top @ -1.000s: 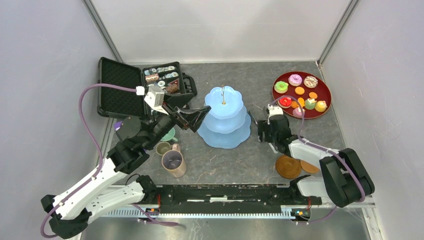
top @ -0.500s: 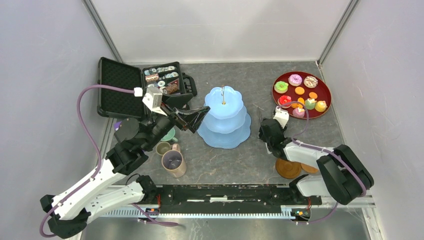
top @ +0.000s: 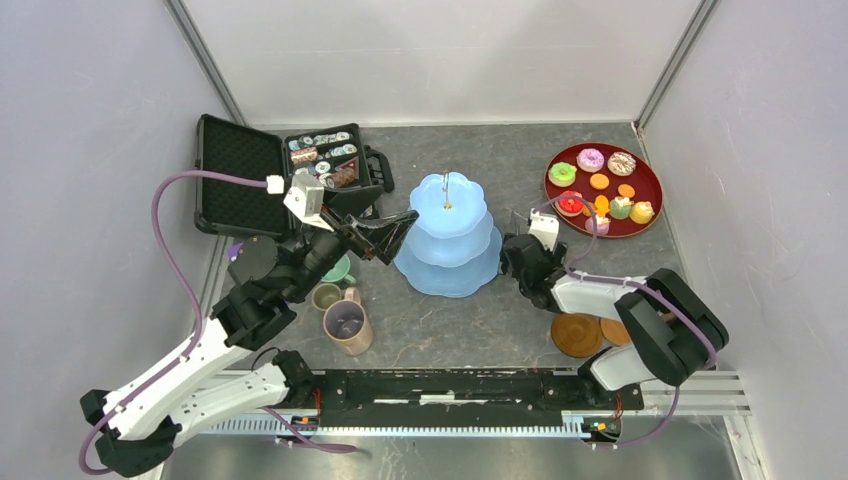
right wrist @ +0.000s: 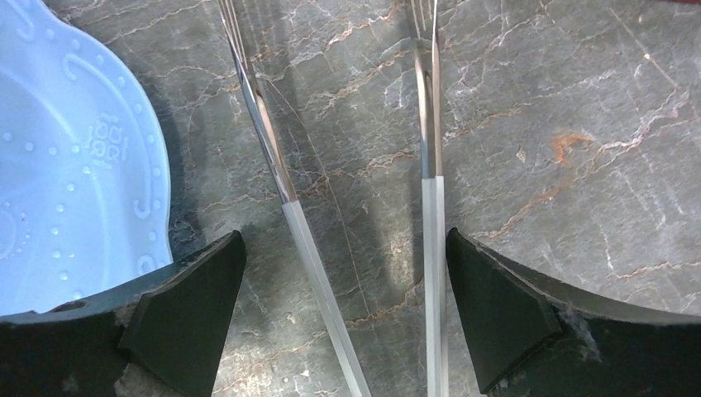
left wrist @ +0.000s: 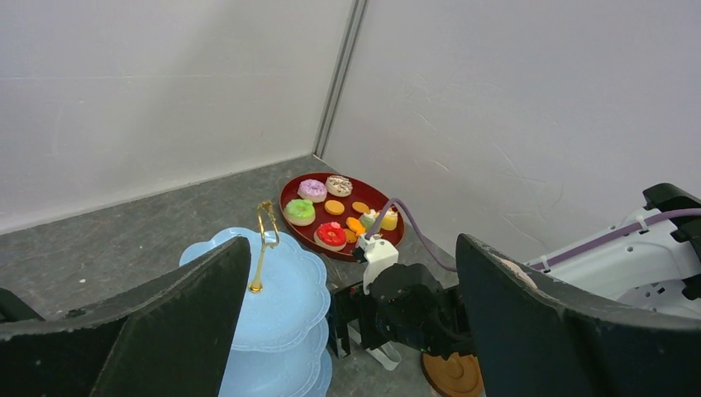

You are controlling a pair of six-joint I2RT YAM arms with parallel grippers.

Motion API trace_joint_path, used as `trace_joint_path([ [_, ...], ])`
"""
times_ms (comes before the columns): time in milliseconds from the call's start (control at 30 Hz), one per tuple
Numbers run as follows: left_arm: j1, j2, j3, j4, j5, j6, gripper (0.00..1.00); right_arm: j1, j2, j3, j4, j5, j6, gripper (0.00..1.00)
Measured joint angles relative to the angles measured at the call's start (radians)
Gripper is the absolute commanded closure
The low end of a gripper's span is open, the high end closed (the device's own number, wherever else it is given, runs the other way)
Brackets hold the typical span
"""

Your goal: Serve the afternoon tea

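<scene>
The pale-blue three-tier cake stand stands mid-table, all tiers bare; it also shows in the left wrist view and the right wrist view. My left gripper is open and empty, held just left of the stand. My right gripper is open, low over the table by the stand's right edge. Two silver forks lie between its jaws, untouched. Donuts, cakes and orange biscuits sit at the back right. The tan mug, olive cup and green cup stand front left. Brown coasters lie front right.
The sweets rest on a round dark-red tray. An open black case of small tins lies at the back left, behind the left arm. Grey walls close in the table on three sides.
My right gripper has barely moved, still by the stand's right edge over the forks. My left arm has barely moved.
</scene>
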State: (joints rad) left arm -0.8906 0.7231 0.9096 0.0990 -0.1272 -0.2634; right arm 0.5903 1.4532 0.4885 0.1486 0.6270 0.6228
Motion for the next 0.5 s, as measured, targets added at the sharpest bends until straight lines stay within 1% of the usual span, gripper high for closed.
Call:
trace_joint_path([
  [100,-0.004,0.000,0.000,0.000,-0.001,0.000,0.00,0.002,-0.002,-0.015,0.037,-0.001,-0.050,0.02],
  [200,-0.007,-0.002,0.000,0.000,-0.001,0.000,0.00,0.002,-0.030,-0.100,0.182,-0.042,-0.136,0.02],
  [267,-0.009,-0.004,0.000,0.000,-0.001,0.001,0.00,-0.001,-0.035,-0.121,0.229,-0.062,-0.181,0.03],
  [400,-0.008,-0.006,0.000,0.000,-0.002,0.001,0.00,-0.002,-0.035,-0.140,0.286,-0.098,-0.253,0.04],
  [500,-0.009,-0.011,0.000,0.000,-0.002,0.001,0.00,-0.002,-0.034,-0.163,0.334,-0.107,-0.275,0.08],
])
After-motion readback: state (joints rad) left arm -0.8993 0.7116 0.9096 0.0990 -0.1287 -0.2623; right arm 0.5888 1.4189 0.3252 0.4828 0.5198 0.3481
